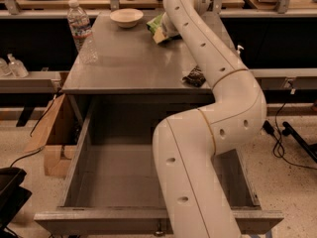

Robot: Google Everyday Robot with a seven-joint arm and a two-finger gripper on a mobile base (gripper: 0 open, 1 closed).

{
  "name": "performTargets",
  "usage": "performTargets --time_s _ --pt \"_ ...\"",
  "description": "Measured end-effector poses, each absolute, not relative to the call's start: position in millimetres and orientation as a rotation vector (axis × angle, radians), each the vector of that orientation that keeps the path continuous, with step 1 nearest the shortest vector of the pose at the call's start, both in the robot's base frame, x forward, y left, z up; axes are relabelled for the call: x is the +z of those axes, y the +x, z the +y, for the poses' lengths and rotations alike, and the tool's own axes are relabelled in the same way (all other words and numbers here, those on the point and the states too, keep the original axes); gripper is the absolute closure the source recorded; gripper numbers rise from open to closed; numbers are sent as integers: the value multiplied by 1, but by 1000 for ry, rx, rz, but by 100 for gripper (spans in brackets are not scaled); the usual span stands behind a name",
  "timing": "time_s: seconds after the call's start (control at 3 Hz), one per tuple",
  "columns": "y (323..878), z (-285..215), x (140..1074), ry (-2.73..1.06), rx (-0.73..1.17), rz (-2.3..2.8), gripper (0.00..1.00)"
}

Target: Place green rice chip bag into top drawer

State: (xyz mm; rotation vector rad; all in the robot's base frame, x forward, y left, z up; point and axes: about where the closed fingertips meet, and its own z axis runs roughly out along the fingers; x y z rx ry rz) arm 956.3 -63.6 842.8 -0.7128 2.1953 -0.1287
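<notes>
The green rice chip bag [156,26] is crinkled and bright green with a pale patch. It lies at the far end of the grey table [129,63], right of the bowl. My arm reaches over the table to it, and my gripper [167,31] is at the bag's right side, mostly hidden behind the arm's last link. The top drawer [114,182] is pulled wide open below the table's front edge. Its inside is bare, and its flat front panel [99,221] has a small metal pull. My arm's elbow hangs over the drawer's right half.
A white bowl [127,17] and a clear water bottle [80,29] stand at the table's far left. A small black packet [195,77] lies near the table's front right. A cardboard box [49,138] sits on the floor to the left, and cables run on the right.
</notes>
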Motion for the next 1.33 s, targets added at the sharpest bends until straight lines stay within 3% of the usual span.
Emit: performTargets --time_s 1.33 --pt "956 -64 843 -713 -129 2195 100"
